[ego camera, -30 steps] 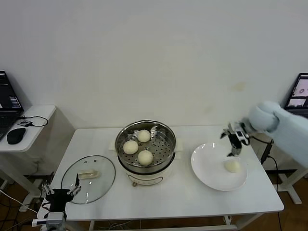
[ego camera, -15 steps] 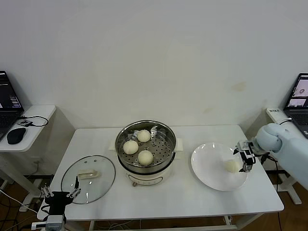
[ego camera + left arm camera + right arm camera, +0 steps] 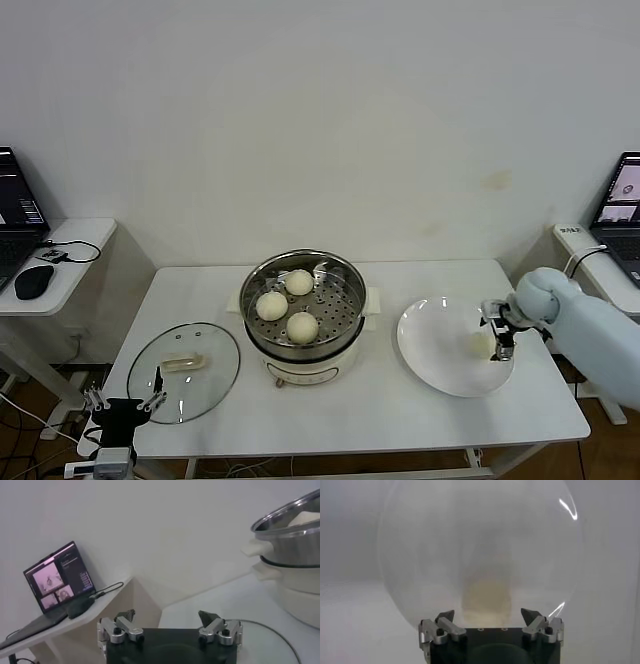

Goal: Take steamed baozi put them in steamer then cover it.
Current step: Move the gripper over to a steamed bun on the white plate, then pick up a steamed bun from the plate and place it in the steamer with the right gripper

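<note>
Left end effector [image 3: 125, 405] hangs spread open off the table [image 3: 370, 410] edge by the cover [image 3: 184, 372]. 3 steamed baozi [image 3: 271, 305] sit in the steamer [image 3: 303, 305]. Right wrist view alone shows the right end effector [image 3: 488, 618] wide open, straddling the 4th baozi [image 3: 486, 595] on the plate [image 3: 440, 350].

Pale blue-white rounded right arm [image 3: 585, 325]; black grippers with silver fingers [image 3: 116, 630].

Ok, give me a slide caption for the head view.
Right gripper, jaws open, reaches the last baozi on the plate; three already sit in the steamer.
</note>
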`<state>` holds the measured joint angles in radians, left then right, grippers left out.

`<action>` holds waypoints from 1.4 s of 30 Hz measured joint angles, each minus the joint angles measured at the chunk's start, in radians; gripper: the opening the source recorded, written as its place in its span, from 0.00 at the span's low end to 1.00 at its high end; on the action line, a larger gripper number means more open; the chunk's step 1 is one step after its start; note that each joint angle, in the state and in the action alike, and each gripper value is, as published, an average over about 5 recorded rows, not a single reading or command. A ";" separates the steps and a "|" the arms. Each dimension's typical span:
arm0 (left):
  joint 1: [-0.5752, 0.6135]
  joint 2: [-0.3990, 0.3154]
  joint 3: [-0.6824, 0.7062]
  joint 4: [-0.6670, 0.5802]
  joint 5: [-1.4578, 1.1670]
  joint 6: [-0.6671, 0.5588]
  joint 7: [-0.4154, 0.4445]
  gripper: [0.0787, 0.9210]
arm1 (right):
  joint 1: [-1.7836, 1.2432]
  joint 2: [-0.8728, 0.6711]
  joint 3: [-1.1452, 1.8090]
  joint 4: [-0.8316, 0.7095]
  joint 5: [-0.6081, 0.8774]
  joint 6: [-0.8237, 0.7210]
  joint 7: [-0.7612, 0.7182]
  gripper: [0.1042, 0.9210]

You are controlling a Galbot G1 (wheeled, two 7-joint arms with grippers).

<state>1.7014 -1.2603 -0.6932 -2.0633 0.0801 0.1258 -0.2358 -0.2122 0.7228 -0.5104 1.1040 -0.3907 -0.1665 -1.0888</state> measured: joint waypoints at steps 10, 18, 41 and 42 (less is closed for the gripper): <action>-0.004 0.000 -0.001 0.010 0.000 -0.001 0.000 0.88 | 0.006 0.028 -0.001 -0.036 -0.007 -0.011 -0.006 0.68; -0.010 0.003 0.000 0.012 -0.001 -0.001 0.000 0.88 | 0.050 -0.006 -0.046 0.009 0.042 -0.032 -0.029 0.62; -0.041 0.009 0.015 0.018 -0.007 0.003 0.005 0.88 | 0.656 0.031 -0.502 0.276 0.533 -0.261 0.031 0.64; -0.041 0.008 0.014 0.018 -0.008 0.003 0.005 0.88 | 0.673 0.053 -0.515 0.277 0.558 -0.276 0.039 0.64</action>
<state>1.6600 -1.2523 -0.6789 -2.0453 0.0725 0.1290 -0.2308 0.4603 0.7757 -1.0251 1.3806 0.1673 -0.4422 -1.0497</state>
